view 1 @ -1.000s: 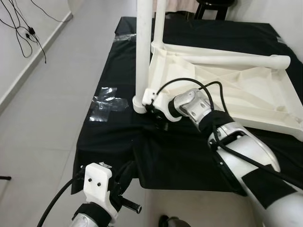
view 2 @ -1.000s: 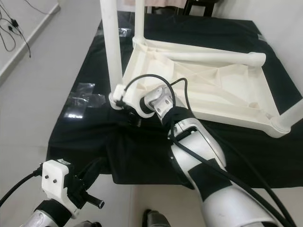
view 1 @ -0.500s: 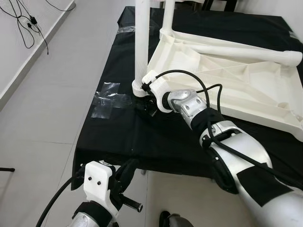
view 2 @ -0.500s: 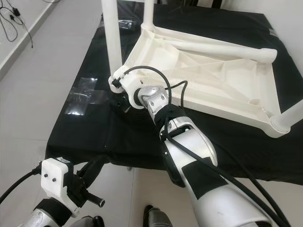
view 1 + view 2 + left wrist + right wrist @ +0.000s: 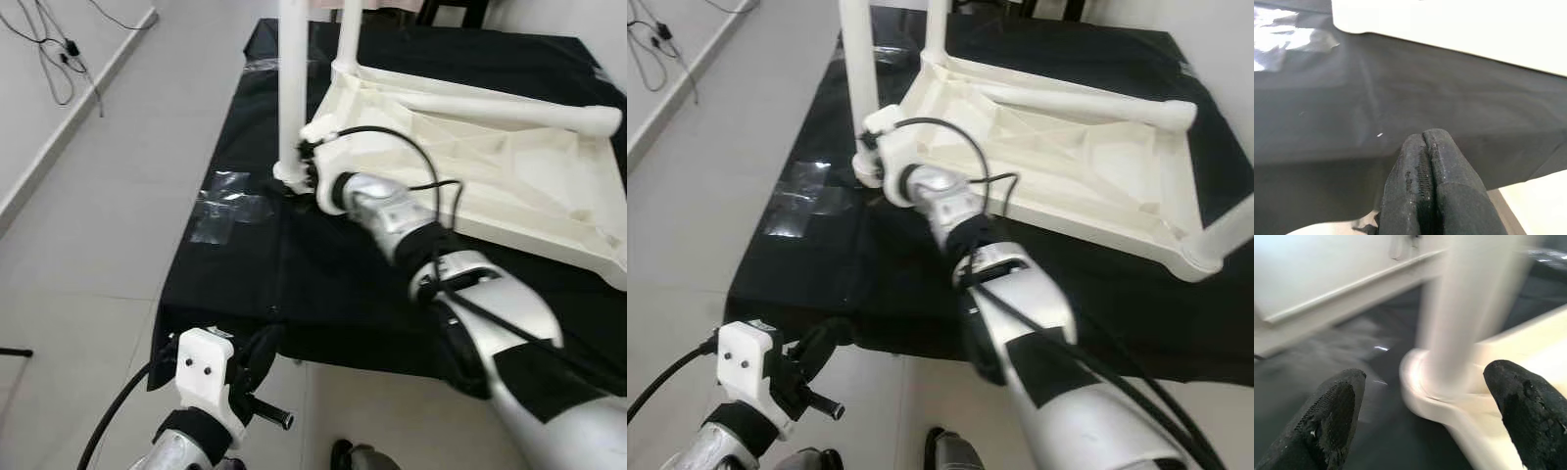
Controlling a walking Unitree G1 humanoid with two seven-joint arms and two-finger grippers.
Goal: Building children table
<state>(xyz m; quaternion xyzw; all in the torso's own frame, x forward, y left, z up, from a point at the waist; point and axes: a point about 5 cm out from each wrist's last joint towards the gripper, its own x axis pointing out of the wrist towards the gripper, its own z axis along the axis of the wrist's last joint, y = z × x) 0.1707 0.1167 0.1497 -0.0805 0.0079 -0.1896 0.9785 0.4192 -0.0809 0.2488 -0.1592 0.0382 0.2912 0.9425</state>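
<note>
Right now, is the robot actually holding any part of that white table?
No. The right gripper is open, its fingers either side of the upright table leg near its socket, not touching it. The left gripper is shut on nothing.

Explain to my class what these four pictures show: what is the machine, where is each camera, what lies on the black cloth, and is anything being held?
This is a humanoid robot with two silver arms ending in black two-fingered grippers. Two pictures come from cameras in its head, looking down; the other two come from cameras on its wrists. A white plastic children's table lies upside down on a black cloth-covered surface, with an upright white table leg at its near corner and a crumpled clear plastic wrapper beside it. The right gripper is open, its fingers on either side of that leg's base, not yet closed on it. The left gripper is shut, holding nothing, low by the cloth's front edge.
</note>
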